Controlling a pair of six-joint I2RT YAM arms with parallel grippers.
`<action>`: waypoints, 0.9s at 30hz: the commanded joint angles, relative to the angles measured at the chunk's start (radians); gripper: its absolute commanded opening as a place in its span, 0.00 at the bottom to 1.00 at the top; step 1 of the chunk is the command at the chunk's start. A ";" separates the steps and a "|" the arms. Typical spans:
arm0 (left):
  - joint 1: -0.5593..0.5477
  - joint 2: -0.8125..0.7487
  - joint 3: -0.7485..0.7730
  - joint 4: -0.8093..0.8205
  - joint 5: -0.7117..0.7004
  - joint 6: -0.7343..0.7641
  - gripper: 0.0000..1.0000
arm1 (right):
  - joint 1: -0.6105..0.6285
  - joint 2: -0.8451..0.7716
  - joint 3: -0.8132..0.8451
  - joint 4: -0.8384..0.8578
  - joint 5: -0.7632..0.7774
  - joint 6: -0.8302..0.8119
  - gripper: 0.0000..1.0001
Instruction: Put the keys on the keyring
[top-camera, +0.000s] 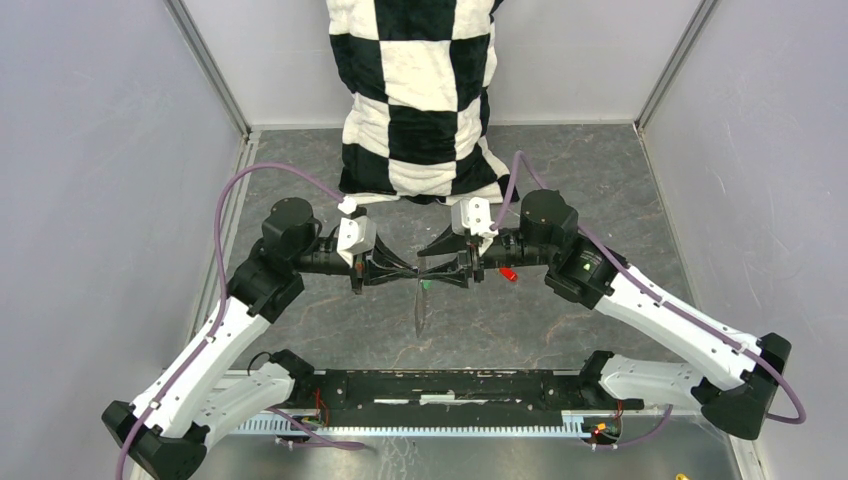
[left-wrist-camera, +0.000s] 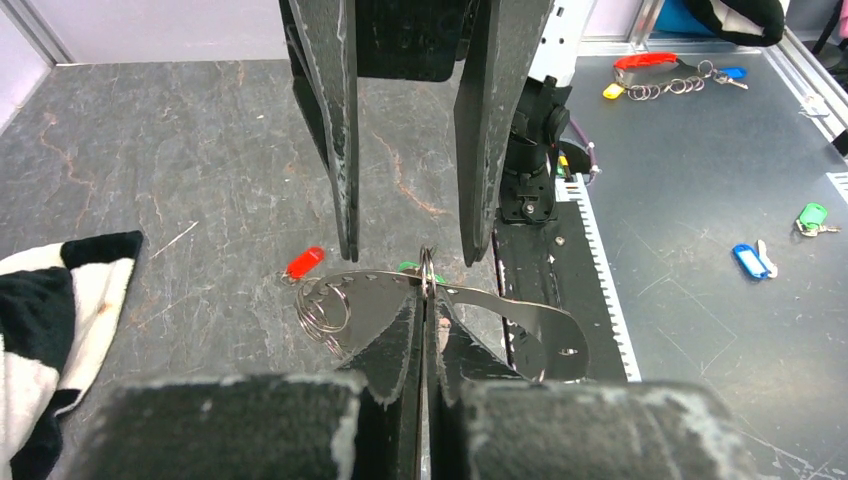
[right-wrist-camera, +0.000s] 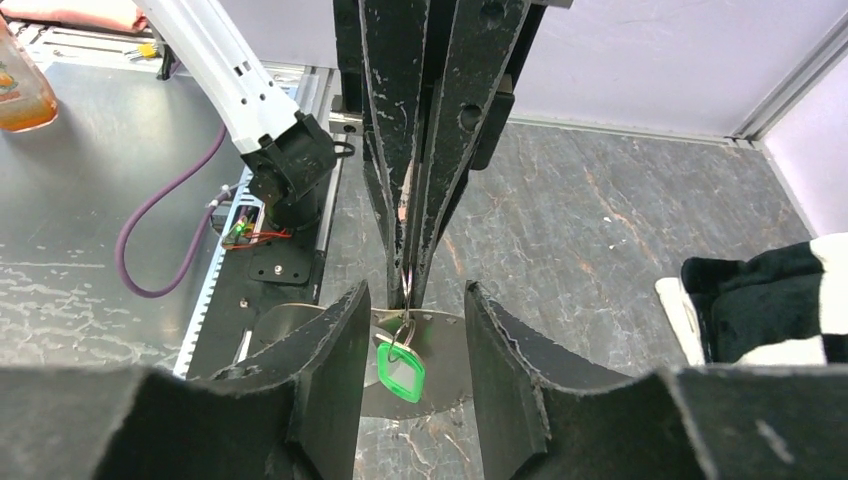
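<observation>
**Claws at the keyring.** The left claw (left-wrist-camera: 425, 295), jaws pressed together on the keyring (top-camera: 422, 312), meets the right claw (right-wrist-camera: 412, 295) tip to tip. The right claw's jaws stand apart, and the green key (right-wrist-camera: 400, 370) hangs between them, just under the left tips, long axis downward; whether it is already threaded cannot be told. The red key (left-wrist-camera: 303, 263) lies flat on the table (left-wrist-camera: 150, 150) beside the right claw and behind its tips, so its pickup likely falls to that arm.
</observation>
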 joint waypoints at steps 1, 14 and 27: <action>0.004 -0.020 0.046 0.017 0.032 0.040 0.02 | -0.002 0.010 -0.007 0.032 -0.031 0.010 0.44; 0.004 -0.014 0.043 -0.028 0.034 0.082 0.08 | -0.002 0.019 -0.008 0.034 -0.032 0.012 0.00; 0.003 0.076 0.133 -0.308 -0.080 0.366 0.38 | 0.000 0.121 0.159 -0.318 0.064 -0.110 0.00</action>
